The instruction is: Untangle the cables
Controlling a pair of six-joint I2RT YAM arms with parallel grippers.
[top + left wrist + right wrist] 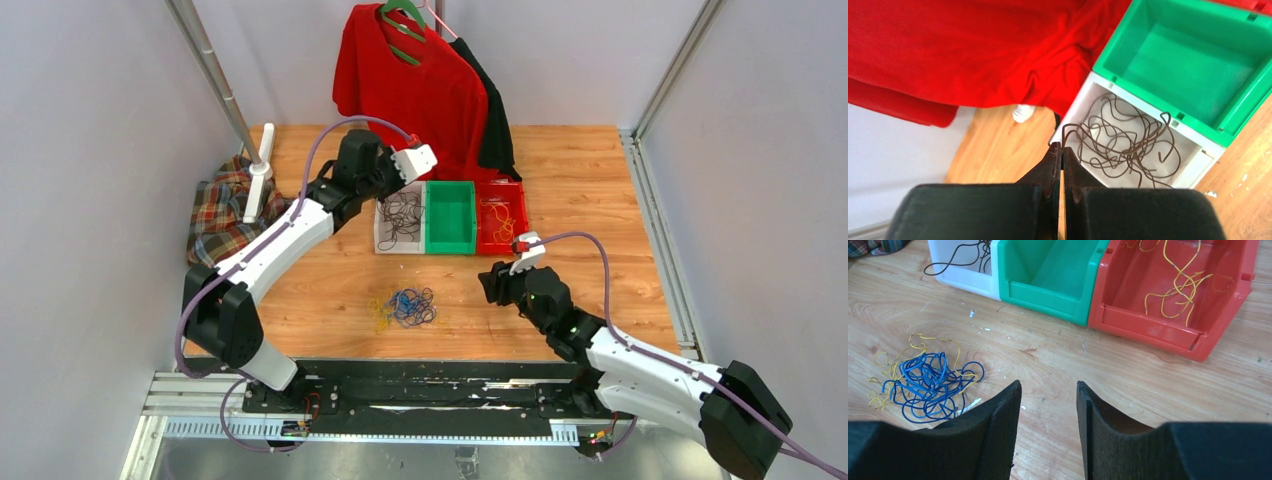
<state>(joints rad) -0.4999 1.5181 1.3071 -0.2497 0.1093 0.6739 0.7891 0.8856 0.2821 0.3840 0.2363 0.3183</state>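
**Table**: wooden top that carries the bins, the plaid cloth and the cables.

**Red shirt**: hangs on a green hanger at the far edge. Its hem falls behind the bins.

**Plaid cloth**: crumpled at the far left, around the foot of a white stand.

**Left arm**: reaches to the far side, with its wrist above the white bin.

**Right arm**: stretches toward the table's middle and stops short of the red bin.

**Bins**: three in a row, touching. The white bin is on the left, the green bin in the middle and the red bin on the right.

**Left gripper**: jaws pressed together over the far left corner of the white bin. One dark strand runs up to the tips. Whether it is pinched cannot be told.

**Right gripper**: jaws apart and holding nothing, above bare wood.

**Blue and yellow cables**: one tangled heap on the table, in front of the bins and to the left of the right gripper.

**Black cables**: loose loops inside the white bin.

**Yellow cables**: a few strands inside the red bin.
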